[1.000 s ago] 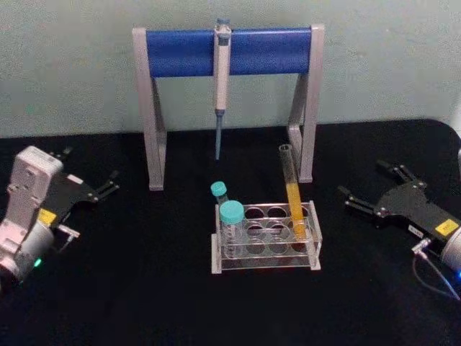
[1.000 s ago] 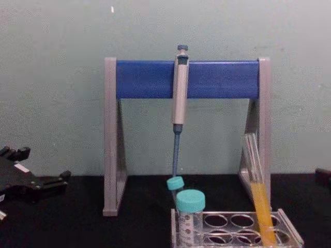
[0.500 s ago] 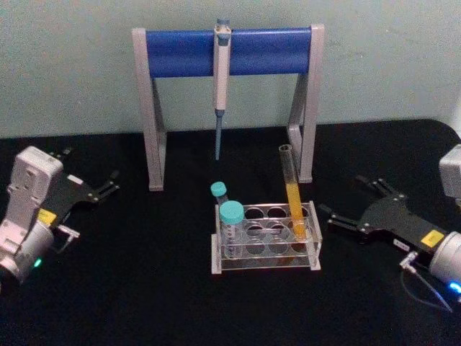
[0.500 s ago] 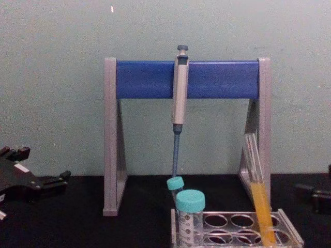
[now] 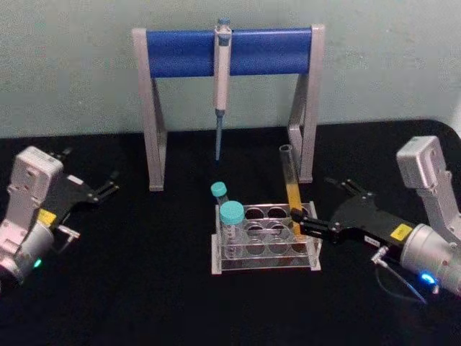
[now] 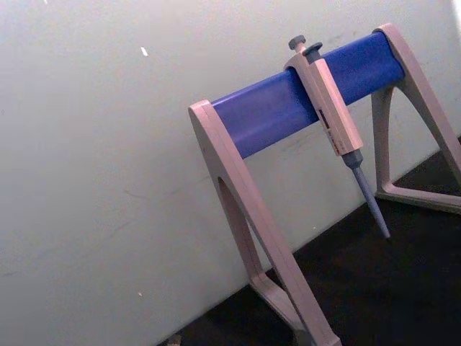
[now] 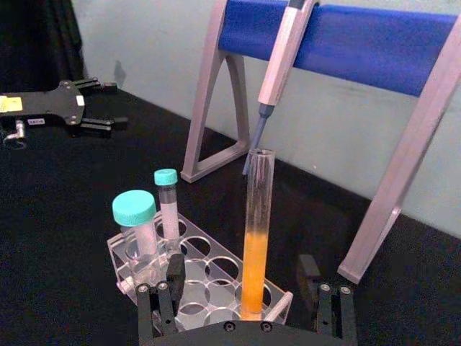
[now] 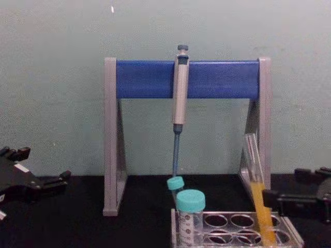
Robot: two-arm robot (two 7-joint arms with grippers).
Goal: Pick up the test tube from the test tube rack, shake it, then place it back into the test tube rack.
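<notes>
Leaning in test tube rack (image 5: 265, 266) right column, test tube (image 5: 289, 184) stands between wide-open fingers of right gripper (image 5: 311, 197) | right arm extended low from right | left gripper (image 5: 90, 170) open, parked at left of tabletop (image 5: 158, 288).

It was a laboratory. At the centre of the head view a low clear plastic test tube rack (image 5: 265, 264) stood on a black bench (image 5: 144, 288). It held a long slim clear glass test tube (image 5: 291, 189) of orange-yellow liquid and two shorter teal-capped clear tubes (image 5: 231, 215). In the upper middle, a grey-blue pipette (image 5: 222, 79) hung from a grey-legged stand with a blue crossbar (image 5: 180, 52), before a plain pale green wall (image 5: 72, 72).
</notes>
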